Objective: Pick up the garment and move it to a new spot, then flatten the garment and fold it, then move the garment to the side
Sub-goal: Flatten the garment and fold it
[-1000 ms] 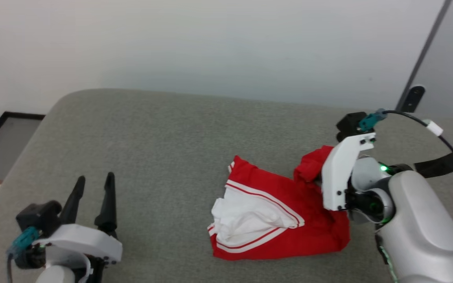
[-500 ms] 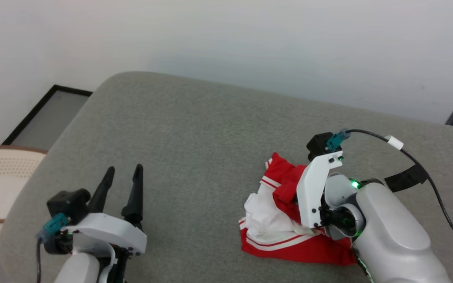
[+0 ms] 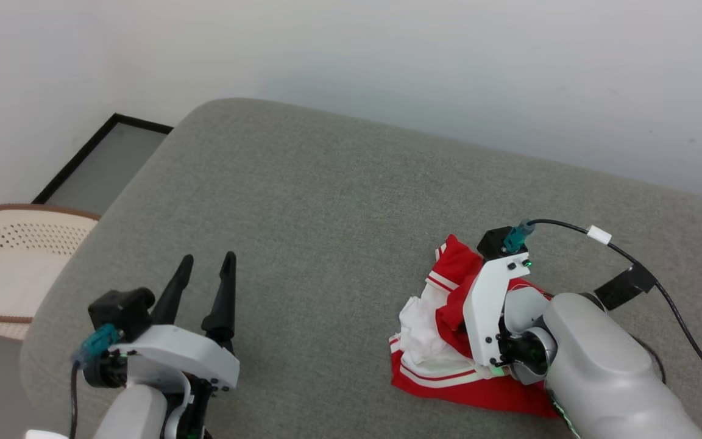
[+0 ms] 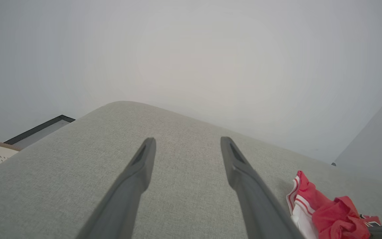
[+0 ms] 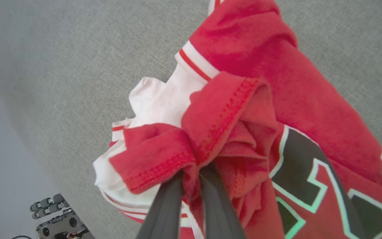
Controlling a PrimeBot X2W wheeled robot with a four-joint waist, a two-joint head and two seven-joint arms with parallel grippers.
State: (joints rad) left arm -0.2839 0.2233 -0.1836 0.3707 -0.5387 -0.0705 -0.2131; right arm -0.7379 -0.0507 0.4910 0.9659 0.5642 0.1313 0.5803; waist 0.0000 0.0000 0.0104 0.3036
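Note:
The garment [image 3: 433,341], red with white sleeves and stripe trim, lies bunched on the grey padded surface [image 3: 302,207] at the right. My right gripper [image 5: 191,171] is shut on a red hemmed fold of it, pulled up over the white sleeve; black-and-white lettering [image 5: 310,179] shows beside the fingers. In the head view the white wrist mount [image 3: 488,305] hides those fingers. My left gripper [image 3: 205,274] hovers open over bare surface at the lower left, well apart from the garment [image 4: 323,212]; its fingers [image 4: 144,159] hold nothing.
A cream perforated basket [image 3: 10,268] stands off the surface's left edge, with a dark-framed panel [image 3: 107,164] behind it. A black cable [image 3: 643,268] loops from my right wrist. A pale wall runs along the back. The surface's rounded corner is at upper left.
The camera has swung, shifting the whole scene. The right gripper has lowered the held fold over to the left, onto the already bunched garment. The left gripper stays open.

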